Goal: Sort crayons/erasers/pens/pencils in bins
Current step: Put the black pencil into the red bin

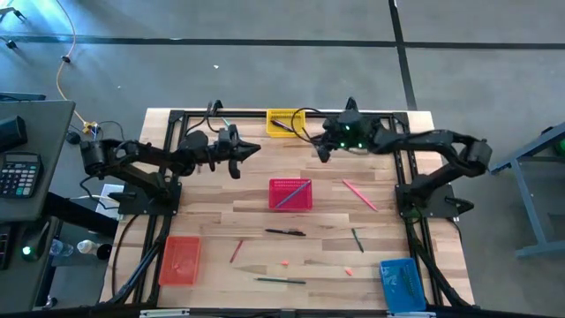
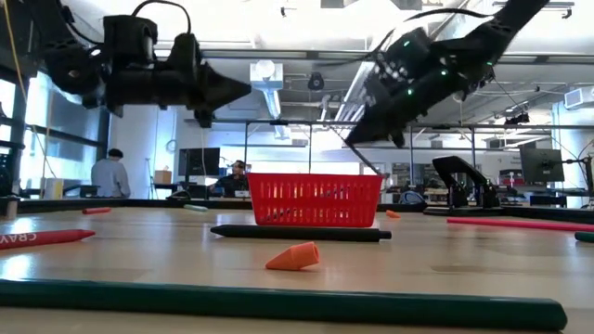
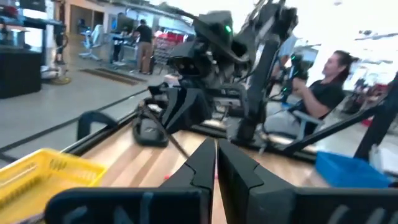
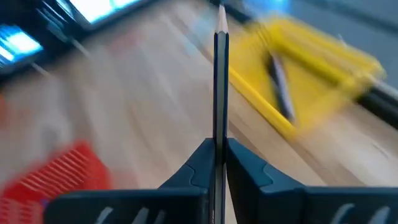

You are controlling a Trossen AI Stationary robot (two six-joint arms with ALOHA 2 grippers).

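Observation:
My right gripper (image 1: 320, 153) hovers above the table between the yellow bin (image 1: 270, 117) and the red bin (image 1: 279, 204). It is shut on a thin dark pencil (image 4: 221, 62) with a pale sharpened tip. My left gripper (image 1: 254, 151) is shut and empty, in the air to the left of the yellow bin; it also shows in the left wrist view (image 3: 216, 149). A black pen (image 4: 280, 87) lies in the yellow bin. The red bin holds a grey-blue pencil (image 1: 296, 192). My right gripper pinches the pencil's shaft (image 4: 221, 132) between its two fingers. The pencil lies crosswise to the fingers and sticks out on both sides, sharpened tip forward. It is lifted clear of the table, its tip toward the yellow bin.
On the table lie a black pen (image 1: 285, 232), a pink pencil (image 1: 360, 194), a green pencil (image 1: 357, 238), a red stick (image 1: 236, 252), a long green pencil (image 1: 281, 280) and two erasers (image 1: 285, 262). The orange bin (image 1: 181, 259) and blue bin (image 1: 402, 283) stand at the near corners.

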